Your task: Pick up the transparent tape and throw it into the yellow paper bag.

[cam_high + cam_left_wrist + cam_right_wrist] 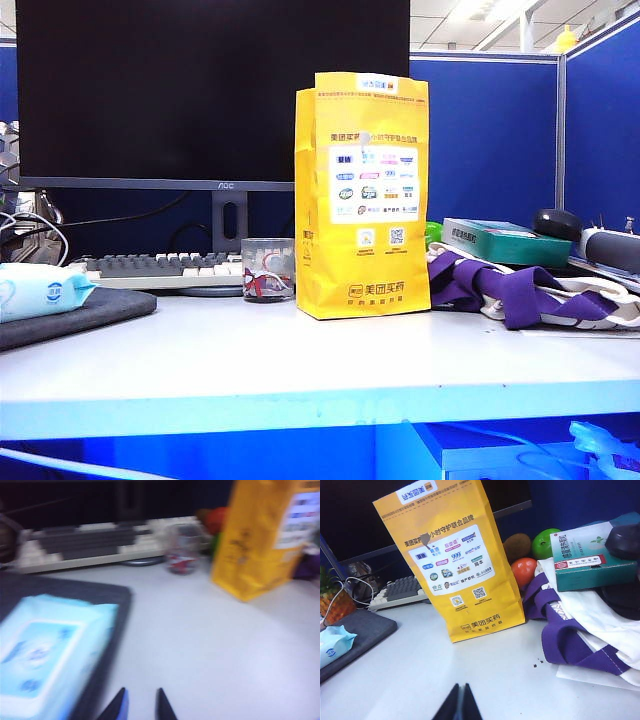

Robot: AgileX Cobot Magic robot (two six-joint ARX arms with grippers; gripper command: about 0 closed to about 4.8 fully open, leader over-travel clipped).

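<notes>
Paper bag (363,200): bright yellow, tall, upright on the smooth white desk (300,370), top folded, white logo panel.
Tape: not visible in any view.
Glass cup (268,270): clear, round, just left of the bag.
Wipes pack (45,655): soft pale-blue plastic on a dark pad, well left of the bag.
Left gripper (139,706): dark pointed tips, narrow gap, empty, high before the bag.
Right gripper (460,702): tips pressed together, empty, before the bag.

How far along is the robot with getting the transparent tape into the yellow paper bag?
Nothing looks done yet. The yellow paper bag stands upright on the table. Nothing is in hand: the left gripper and right gripper hover well above bare table with empty fingers. The tape shows in no view, so whether it is already bagged or still to find cannot be told.
</notes>
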